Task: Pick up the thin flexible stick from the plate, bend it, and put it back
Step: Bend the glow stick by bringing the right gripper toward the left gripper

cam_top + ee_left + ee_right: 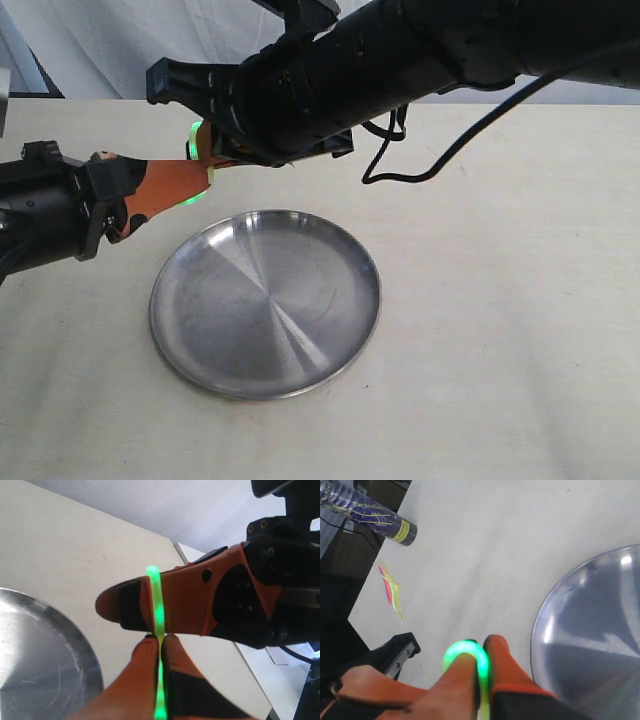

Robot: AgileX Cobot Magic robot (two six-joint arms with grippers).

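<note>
The thin flexible stick [158,610] glows bright green and is held in the air between both grippers, bent in a tight curve [470,652] over one right fingertip. My left gripper [160,639] is shut on the stick, orange fingers pressed together on it. My right gripper [479,645] is shut on the other part of it. In the exterior view the two grippers meet above the table, behind and left of the plate [265,300], with the stick [193,140] showing as a small green arc. The steel plate [590,630] holds nothing.
A dark tube with a yellow label [375,517] lies on the table far from the plate, and a few coloured sticks [390,590] lie near the table edge. A black cable [420,160] hangs from the right arm.
</note>
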